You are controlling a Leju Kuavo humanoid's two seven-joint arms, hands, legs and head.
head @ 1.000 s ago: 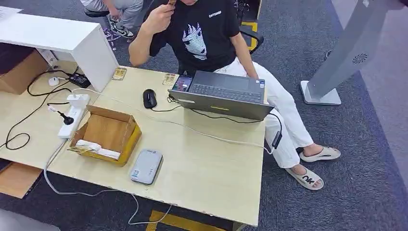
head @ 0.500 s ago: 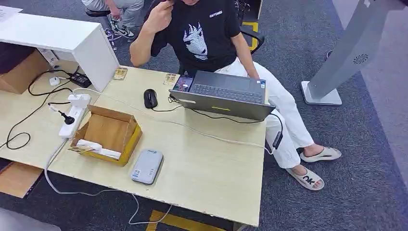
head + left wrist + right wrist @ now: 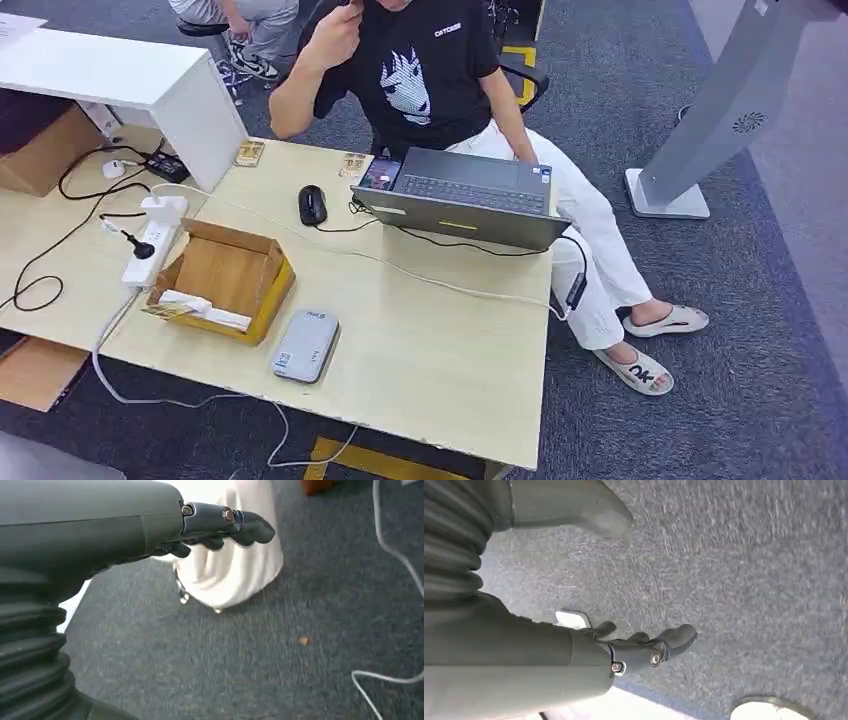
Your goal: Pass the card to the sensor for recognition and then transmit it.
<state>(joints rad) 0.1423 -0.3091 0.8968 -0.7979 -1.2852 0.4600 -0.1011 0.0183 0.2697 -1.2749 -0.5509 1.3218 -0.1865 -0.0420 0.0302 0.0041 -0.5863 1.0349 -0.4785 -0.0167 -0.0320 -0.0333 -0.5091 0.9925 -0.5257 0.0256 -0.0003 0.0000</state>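
Not started: both robot hands, left [image 3: 220, 527] and right [image 3: 644, 647], hang empty, fingers loosely spread; card reader [image 3: 306, 345] on counter [image 3: 440, 350] untouched.

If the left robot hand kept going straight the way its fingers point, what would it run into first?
Probably the grey carpet: the left robot hand hangs empty, fingers loosely curled, over a white draped cloth. Depth is unclear, so the cloth might come first.

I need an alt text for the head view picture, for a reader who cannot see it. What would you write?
Seen from above, a wooden table holds an open cardboard box, a small grey card reader, a black mouse and an open laptop. A seated person in a black T-shirt is behind the laptop, one hand raised to the face. A white power strip with cables lies left of the box.
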